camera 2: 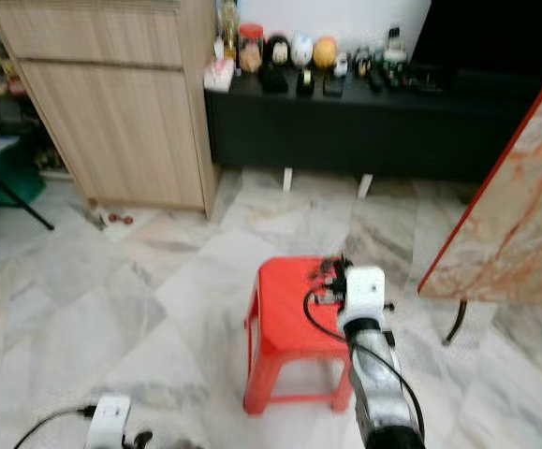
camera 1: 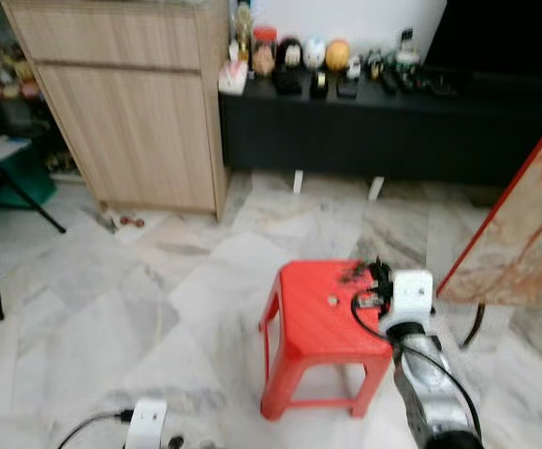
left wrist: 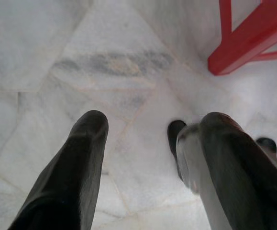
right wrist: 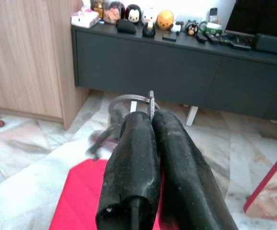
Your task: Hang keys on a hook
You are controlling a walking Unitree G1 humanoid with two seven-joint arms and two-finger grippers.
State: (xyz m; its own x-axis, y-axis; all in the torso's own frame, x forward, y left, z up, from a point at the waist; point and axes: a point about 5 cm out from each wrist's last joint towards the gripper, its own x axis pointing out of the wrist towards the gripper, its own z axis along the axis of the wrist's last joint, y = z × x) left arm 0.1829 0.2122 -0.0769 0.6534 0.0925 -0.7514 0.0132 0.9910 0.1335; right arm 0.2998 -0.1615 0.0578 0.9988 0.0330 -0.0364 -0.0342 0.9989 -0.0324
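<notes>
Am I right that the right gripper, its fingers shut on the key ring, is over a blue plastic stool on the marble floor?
Not quite: the stool is red, as the left eye view shows. The right gripper is indeed over it, fingers shut on the key ring, above the marble floor.

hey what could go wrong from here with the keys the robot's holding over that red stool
1. The right end effector pinches only the thin ring of the keys at its very tips, so they could slip out, perhaps onto the red stool or the marble floor.
2. No hook can be made out, so the robot probably must walk; the wooden cabinet and the leaning marble slab are nearby to bump.
</notes>
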